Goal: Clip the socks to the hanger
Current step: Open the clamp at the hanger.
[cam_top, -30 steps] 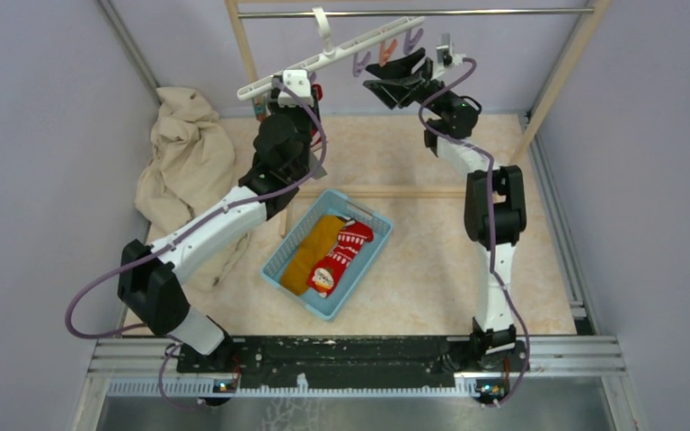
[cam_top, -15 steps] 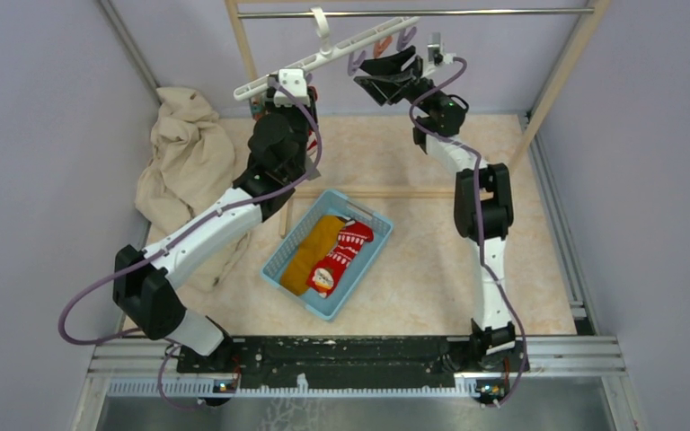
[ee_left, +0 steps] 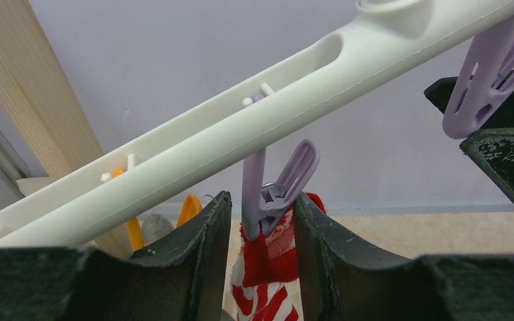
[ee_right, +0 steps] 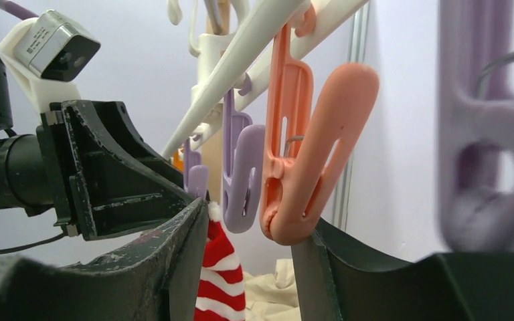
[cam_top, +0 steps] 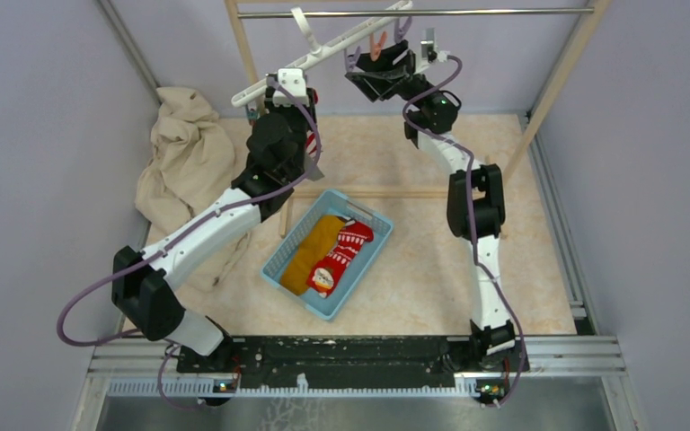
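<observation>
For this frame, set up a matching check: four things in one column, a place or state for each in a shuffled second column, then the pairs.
Things:
1. mustard-yellow sock
2. hanger
3. beige cloth
4. orange peg

Places or states:
A. crumpled in a heap
B. tilted, up near the metal rail
C. hanging under the hanger
D. lying in the blue basket

Pairs: 1-D, 2-B, 3-A, 4-C
</observation>
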Controlling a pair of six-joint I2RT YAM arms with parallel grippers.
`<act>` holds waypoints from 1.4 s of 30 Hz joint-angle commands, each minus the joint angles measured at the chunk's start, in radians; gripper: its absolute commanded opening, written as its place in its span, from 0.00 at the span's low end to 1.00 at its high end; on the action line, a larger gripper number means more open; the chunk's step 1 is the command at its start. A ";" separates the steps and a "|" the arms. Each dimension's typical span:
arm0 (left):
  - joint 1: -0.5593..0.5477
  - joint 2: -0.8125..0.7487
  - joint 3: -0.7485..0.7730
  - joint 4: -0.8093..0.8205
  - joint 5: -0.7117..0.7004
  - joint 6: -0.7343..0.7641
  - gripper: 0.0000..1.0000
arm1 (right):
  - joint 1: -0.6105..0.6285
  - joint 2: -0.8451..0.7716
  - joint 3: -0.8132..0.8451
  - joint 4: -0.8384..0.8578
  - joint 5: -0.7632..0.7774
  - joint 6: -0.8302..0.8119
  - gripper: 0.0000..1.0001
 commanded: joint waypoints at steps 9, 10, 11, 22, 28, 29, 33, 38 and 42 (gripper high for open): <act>0.004 -0.052 -0.007 0.021 0.007 0.001 0.45 | 0.039 -0.030 0.009 0.075 -0.004 -0.015 0.13; 0.004 -0.052 -0.007 0.022 0.008 -0.002 0.45 | 0.039 -0.039 -0.007 0.080 -0.006 -0.016 0.11; 0.003 -0.051 -0.009 0.022 0.011 -0.006 0.45 | 0.039 -0.050 -0.024 0.083 -0.009 -0.022 0.10; -0.094 -0.028 0.009 0.063 0.085 -0.036 0.49 | 0.039 -0.163 -0.210 0.099 -0.037 -0.083 0.05; -0.164 0.048 0.101 0.108 0.078 0.040 0.51 | 0.042 -0.177 -0.241 0.106 -0.036 -0.091 0.03; -0.166 0.057 0.117 0.107 0.079 0.043 0.51 | 0.043 -0.178 -0.249 0.107 -0.034 -0.091 0.02; -0.170 0.062 0.150 0.079 0.081 0.045 0.52 | 0.043 -0.181 -0.260 0.108 -0.033 -0.092 0.00; -0.171 -0.017 0.070 0.055 0.089 0.028 0.54 | 0.043 -0.182 -0.260 0.111 -0.035 -0.090 0.00; -0.171 -0.124 -0.049 0.075 0.032 0.031 0.56 | 0.043 -0.187 -0.259 0.108 -0.030 -0.089 0.00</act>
